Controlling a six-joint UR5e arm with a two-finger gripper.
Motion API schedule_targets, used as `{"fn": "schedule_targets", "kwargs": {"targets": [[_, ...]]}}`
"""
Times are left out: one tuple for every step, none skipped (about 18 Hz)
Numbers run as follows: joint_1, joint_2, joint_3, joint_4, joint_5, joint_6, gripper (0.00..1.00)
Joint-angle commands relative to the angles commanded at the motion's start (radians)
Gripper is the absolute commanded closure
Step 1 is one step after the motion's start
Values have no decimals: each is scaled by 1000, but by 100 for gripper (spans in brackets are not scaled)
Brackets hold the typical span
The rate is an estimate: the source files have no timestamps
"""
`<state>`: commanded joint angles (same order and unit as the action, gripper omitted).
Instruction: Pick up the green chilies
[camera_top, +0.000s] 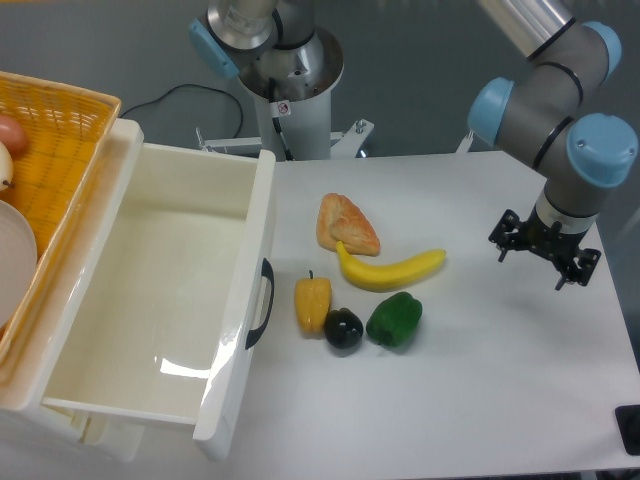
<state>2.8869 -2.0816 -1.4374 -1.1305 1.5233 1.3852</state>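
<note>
The green chilies (395, 319) are one glossy bright-green, lumpy pepper lying on the white table (480, 400), just right of a round black fruit (343, 329). My gripper (540, 262) hangs over the table's right side, well to the right of and slightly behind the green chilies. Its dark fingers (504, 243) point down and stand apart, with nothing between them.
A small yellow-orange pepper (313, 304) lies left of the black fruit. A banana (390, 270) and a bread piece (347, 224) lie behind them. A big white open bin (160, 300) fills the left, with a yellow basket (50, 120) beyond it. The arm's base (290, 90) stands at the back.
</note>
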Motion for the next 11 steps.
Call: {"fn": "schedule_targets", "kwargs": {"targets": [[0, 2, 0, 0, 0, -2, 0], [0, 3, 0, 0, 0, -2, 0], [-4, 5, 3, 0, 0, -3, 0], [-8, 3, 3, 0, 0, -5, 0], [-12, 2, 3, 2, 3, -5, 0], [-12, -1, 11, 2, 3, -5, 0], [-8, -9, 21, 2, 2, -3, 0], [-9, -9, 18, 2, 2, -9, 0], [-14, -9, 14, 0, 2, -20, 0], [-14, -9, 12, 0, -2, -50, 0], [-14, -9, 6, 0, -15, -102, 0]]}}
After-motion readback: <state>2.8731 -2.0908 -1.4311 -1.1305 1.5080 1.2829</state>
